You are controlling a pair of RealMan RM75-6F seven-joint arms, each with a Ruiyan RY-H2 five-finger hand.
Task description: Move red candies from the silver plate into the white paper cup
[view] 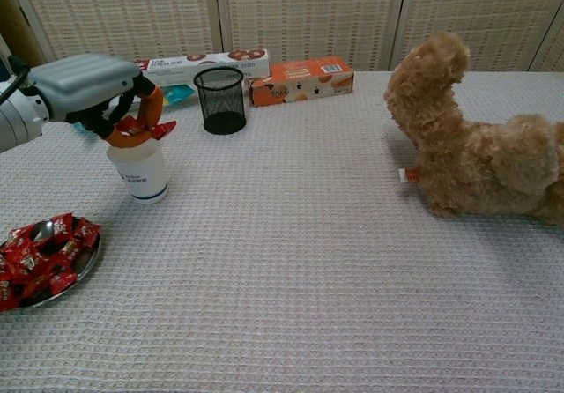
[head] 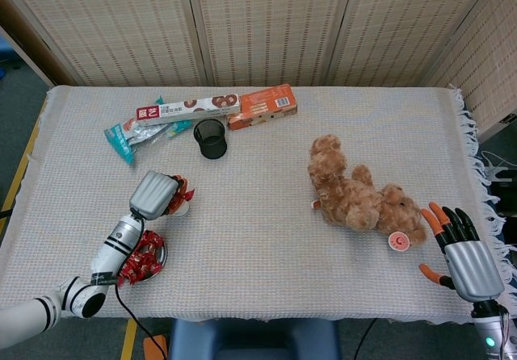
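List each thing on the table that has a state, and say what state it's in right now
Left hand: over the cup, pinching a red candy.
Cup: upright, open; contents not visible.
Plate: heaped with red candies.
Mesh pot: upright, looks empty.
Bear: lying down.
Boxes: lying flat, closed.
Right hand: fingers apart, holding nothing.

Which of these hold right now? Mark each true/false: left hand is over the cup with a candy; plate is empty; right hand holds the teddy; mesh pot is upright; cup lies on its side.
1. The left hand holds a red candy just above the white paper cup. True.
2. The silver plate is empty. False: red candies are still piled on it.
3. The right hand grips the teddy bear. False: it holds nothing, fingers apart, clear of the bear.
4. The black mesh pot stands upright. True.
5. The cup lies on its side. False: it is upright.
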